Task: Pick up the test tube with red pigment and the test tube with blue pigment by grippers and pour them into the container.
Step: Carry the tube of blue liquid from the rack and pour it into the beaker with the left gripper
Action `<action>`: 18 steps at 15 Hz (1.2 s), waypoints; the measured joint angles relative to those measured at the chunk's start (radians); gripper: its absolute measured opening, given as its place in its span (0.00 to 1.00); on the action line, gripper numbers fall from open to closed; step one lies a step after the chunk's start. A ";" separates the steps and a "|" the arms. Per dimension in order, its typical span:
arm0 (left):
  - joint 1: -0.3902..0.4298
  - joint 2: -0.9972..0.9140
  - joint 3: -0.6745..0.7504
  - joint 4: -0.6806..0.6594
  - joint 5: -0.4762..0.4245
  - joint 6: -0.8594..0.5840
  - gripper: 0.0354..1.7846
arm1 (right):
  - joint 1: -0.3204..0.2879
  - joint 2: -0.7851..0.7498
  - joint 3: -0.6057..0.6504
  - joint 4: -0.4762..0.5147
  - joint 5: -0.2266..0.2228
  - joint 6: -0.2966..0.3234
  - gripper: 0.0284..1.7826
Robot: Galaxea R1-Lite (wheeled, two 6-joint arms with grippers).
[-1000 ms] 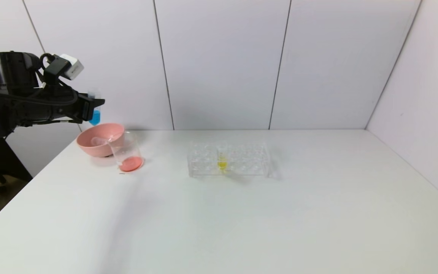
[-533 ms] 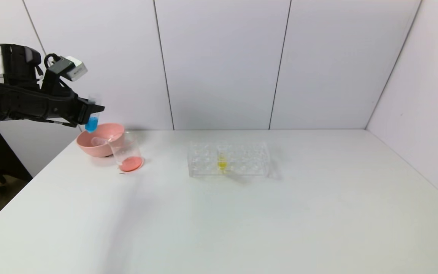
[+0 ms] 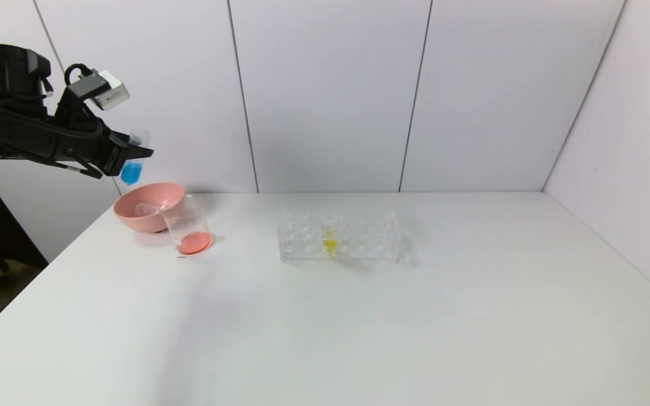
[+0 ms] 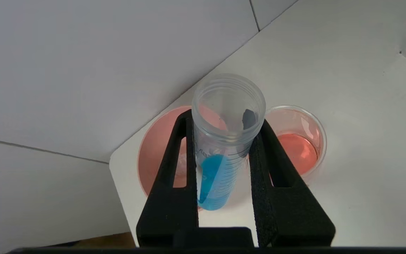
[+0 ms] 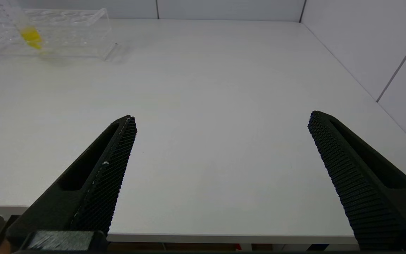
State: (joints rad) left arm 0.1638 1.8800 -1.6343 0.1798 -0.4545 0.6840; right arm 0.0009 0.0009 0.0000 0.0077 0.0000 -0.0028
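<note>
The left gripper (image 3: 133, 153) clamps the clear, ribbed-rim test tube with blue pigment (image 3: 132, 167) above the far-left pink bowl (image 3: 150, 210), partly hiding it; the glass container (image 3: 189, 228) holds red liquid.

The right gripper (image 5: 220, 123) gapes empty.

Standing in corner: white worktop (image 3: 359, 327), meeting pale grey panelled walls (image 3: 330, 96) with dark vertical seams; lighting soft, even.
</note>
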 joint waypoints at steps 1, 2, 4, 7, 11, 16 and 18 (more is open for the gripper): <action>0.005 0.010 -0.039 0.053 -0.019 0.039 0.23 | 0.000 0.000 0.000 0.000 0.000 0.000 1.00; 0.009 0.023 -0.077 0.108 -0.036 0.074 0.23 | 0.000 0.000 0.000 0.000 0.000 0.000 1.00; 0.015 0.052 -0.142 0.194 -0.059 0.136 0.23 | 0.000 0.000 0.000 0.000 0.000 0.000 1.00; 0.022 0.082 -0.201 0.235 -0.062 0.199 0.23 | 0.000 0.000 0.000 0.000 0.000 0.000 1.00; 0.035 0.107 -0.263 0.336 -0.063 0.261 0.23 | 0.000 0.000 0.000 0.000 0.000 0.000 1.00; 0.045 0.150 -0.346 0.413 -0.133 0.363 0.23 | 0.000 0.000 0.000 0.000 0.000 0.000 1.00; 0.046 0.163 -0.353 0.411 -0.133 0.365 0.23 | 0.000 0.000 0.000 0.000 0.000 0.000 1.00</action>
State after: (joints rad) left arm 0.2096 2.0426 -1.9877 0.5911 -0.5879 1.0491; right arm 0.0009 0.0009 0.0000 0.0077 0.0000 -0.0028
